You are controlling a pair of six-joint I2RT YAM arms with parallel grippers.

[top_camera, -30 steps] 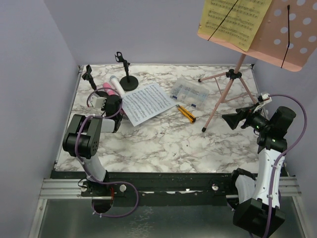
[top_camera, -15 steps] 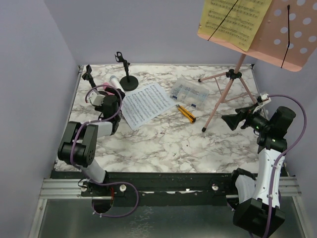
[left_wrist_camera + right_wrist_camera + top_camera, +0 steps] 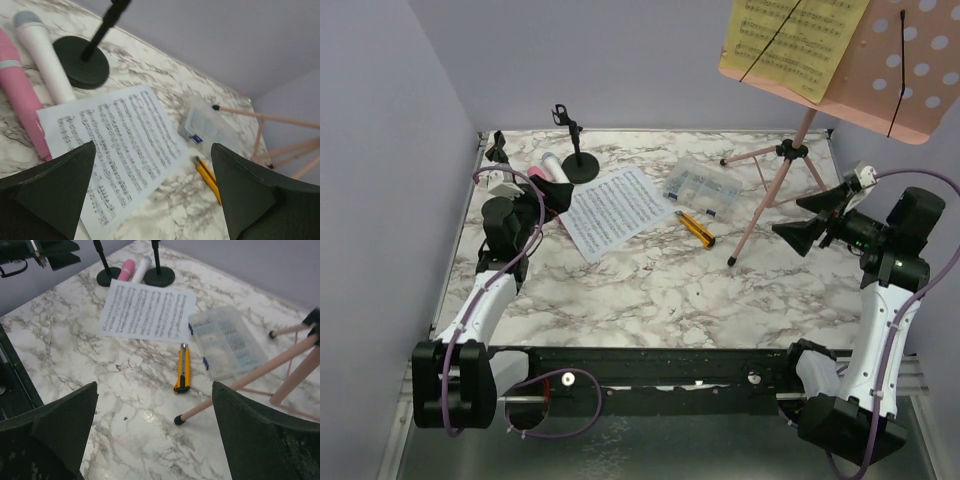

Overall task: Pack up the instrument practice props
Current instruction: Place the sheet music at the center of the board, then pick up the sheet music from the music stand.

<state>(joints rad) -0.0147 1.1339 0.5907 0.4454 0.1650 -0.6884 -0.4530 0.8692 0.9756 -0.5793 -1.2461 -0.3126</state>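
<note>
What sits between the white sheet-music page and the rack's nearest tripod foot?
The yellow-and-black utility knife lies on the tabletop between the page and the foot; the right wrist view shows it plainly.

Pink microphone point(image 3: 20, 95) and white microphone point(image 3: 47, 65) lie side by side.

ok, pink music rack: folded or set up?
Set up. The pink music rack stands upright on the table, its tripod legs spread, with yellow sheet music resting on its perforated desk.
</note>
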